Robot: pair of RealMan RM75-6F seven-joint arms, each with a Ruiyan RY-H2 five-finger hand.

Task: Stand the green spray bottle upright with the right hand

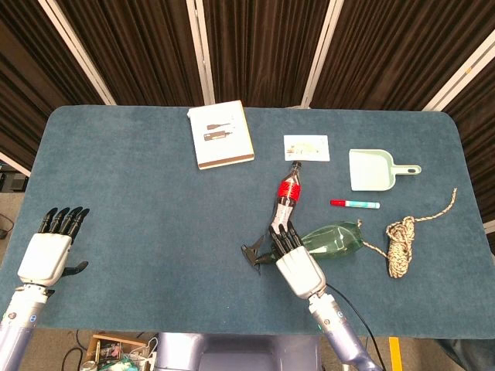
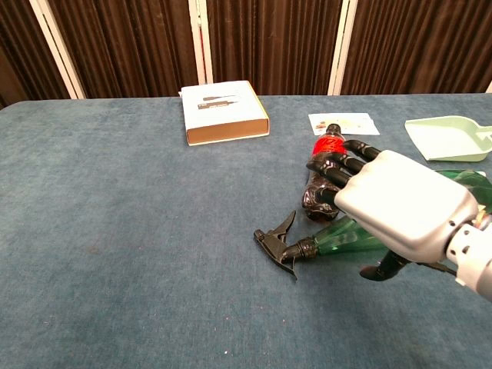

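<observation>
The green spray bottle lies on its side on the blue table, with its black trigger head pointing left and its wide base to the right. My right hand hovers over the bottle's neck end, palm down. Its fingers are stretched out and reach over the bottom of the cola bottle. The thumb hangs on the near side of the green body. Nothing is gripped. Much of the bottle's body is hidden behind the hand in the chest view. My left hand is open at the front left.
A cola bottle lies just beyond the spray bottle. A red marker, a green dustpan and a coiled rope are to the right. A white box and a card sit further back.
</observation>
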